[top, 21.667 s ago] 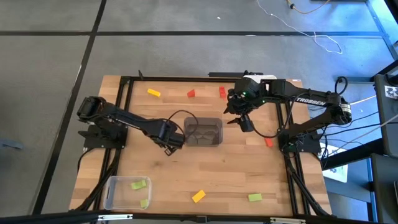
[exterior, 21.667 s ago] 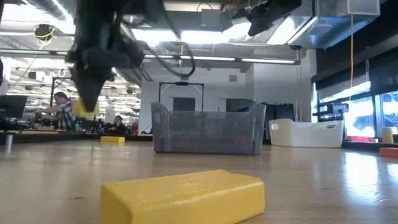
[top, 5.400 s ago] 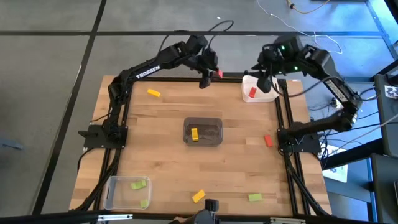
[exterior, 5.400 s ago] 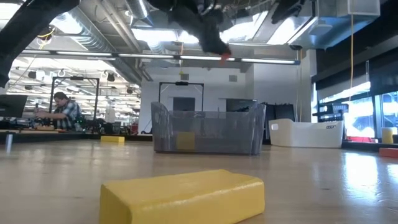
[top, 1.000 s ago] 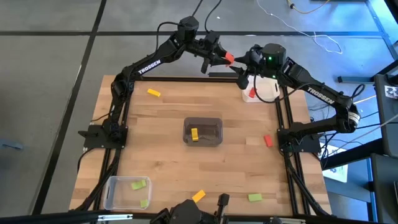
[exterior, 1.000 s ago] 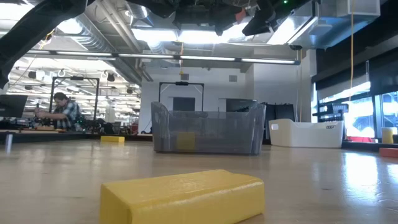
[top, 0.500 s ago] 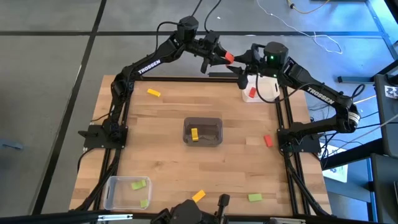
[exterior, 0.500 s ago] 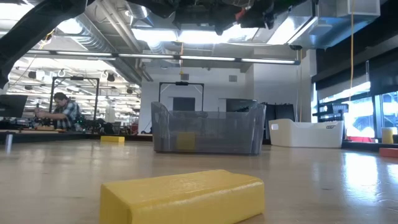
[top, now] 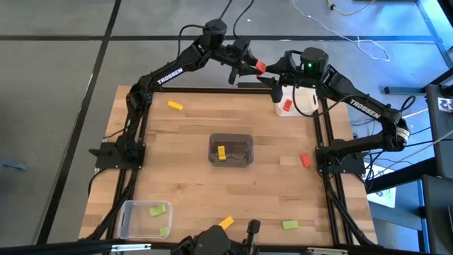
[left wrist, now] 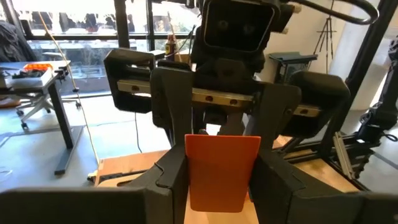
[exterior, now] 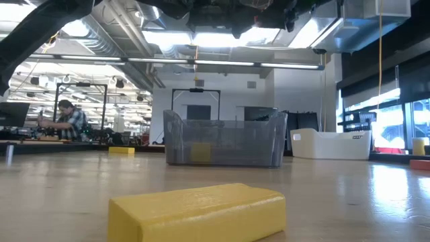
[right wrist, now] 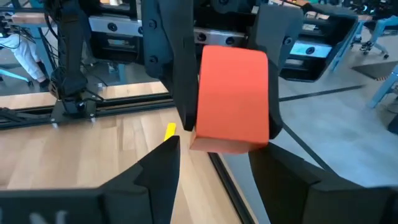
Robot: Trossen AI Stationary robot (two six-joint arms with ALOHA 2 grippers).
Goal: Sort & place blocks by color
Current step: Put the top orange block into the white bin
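The small red rectangular block (top: pixel 260 66) is held in the air past the far edge of the wooden surface (top: pixel 184 142), pinched between the fingers of the left gripper (top: pixel 255 66). Facing it, the right gripper (top: pixel 272 71) has its fingers spread on either side of the same block; in the right wrist view the block (right wrist: pixel 231 99) sits between them with gaps showing. Just beside them, a white plastic bin (top: pixel 301 101) at the far right corner holds another red block (top: pixel 287 106). A clear grey bin (top: pixel 231 150) at mid-surface holds a yellow block (top: pixel 221 153).
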